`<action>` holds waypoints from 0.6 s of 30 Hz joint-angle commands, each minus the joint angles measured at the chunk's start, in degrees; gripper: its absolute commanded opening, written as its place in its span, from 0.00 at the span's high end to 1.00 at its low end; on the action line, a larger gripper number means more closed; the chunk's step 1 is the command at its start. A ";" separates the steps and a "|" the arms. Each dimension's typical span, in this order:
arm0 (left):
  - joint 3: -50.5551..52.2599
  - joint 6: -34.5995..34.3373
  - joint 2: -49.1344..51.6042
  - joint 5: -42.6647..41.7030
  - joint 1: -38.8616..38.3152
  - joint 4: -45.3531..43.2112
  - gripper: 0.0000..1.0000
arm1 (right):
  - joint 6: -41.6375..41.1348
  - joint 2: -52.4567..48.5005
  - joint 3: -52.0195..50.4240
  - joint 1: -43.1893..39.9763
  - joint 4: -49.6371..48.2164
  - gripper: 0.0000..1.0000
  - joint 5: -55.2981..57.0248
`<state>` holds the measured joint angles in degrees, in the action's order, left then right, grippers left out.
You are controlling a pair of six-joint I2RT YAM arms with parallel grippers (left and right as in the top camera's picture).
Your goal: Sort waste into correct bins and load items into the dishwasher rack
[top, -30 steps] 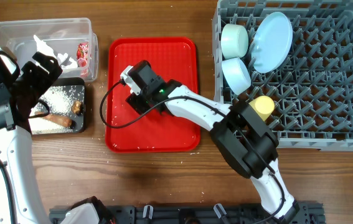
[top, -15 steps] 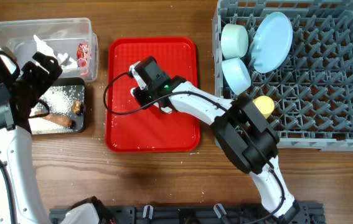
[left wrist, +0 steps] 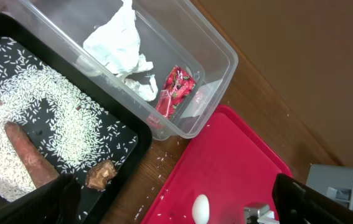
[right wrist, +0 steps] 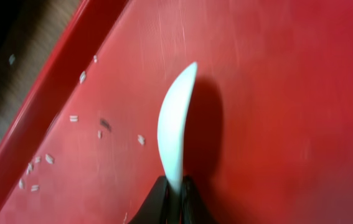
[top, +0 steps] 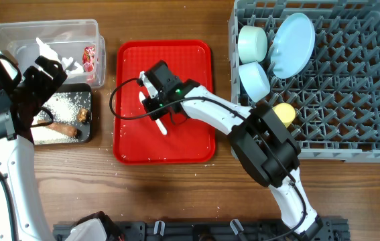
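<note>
My right gripper (top: 157, 107) (right wrist: 175, 188) is shut on a white spoon (top: 162, 126) (right wrist: 176, 127) over the flat red tray (top: 190, 60) (right wrist: 276, 93); the spoon stands on edge between the pinched jaws. In the grey dishwasher rack (top: 350, 87) stand a pale blue plate (top: 292, 45), two bowls (top: 252, 42) (top: 255, 79) and a yellow cup (top: 284, 112). The clear tub (left wrist: 226, 53) holds the white scrap (left wrist: 123, 43) and red wrapper (left wrist: 176, 90). In the black tray (left wrist: 126, 134) lie rice crumbs (left wrist: 27, 118), the brown stick (left wrist: 30, 162) and the lump (left wrist: 100, 175). My left gripper (left wrist: 173, 186) hangs open above the black tray's corner.
A few rice grains (right wrist: 83, 78) lie scattered on the red tray's left side and on the wood beside it. The right arm's cable (top: 117, 114) loops over the tray's left rim. The rack fills the table's right side.
The right jaws have closed onto the white spoon. The spoon's bowl now points toward the back left. The left arm has not moved.
</note>
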<state>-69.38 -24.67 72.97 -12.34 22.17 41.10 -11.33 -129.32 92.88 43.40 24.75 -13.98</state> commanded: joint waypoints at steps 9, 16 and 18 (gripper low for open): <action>-0.61 0.90 -0.04 -0.70 -0.11 -0.13 0.00 | -0.72 6.95 6.36 -1.05 22.23 0.96 2.73; -0.61 0.90 -0.04 -0.68 -0.11 -0.15 0.00 | -0.81 24.96 6.45 -7.74 27.43 0.96 3.67; -0.61 0.90 -0.04 -0.68 -0.11 -0.13 0.00 | -2.10 29.94 6.43 -10.16 29.90 0.96 6.78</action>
<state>-69.38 -24.67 72.97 -12.34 22.17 41.10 -11.77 -107.02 98.13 36.05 52.45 -11.22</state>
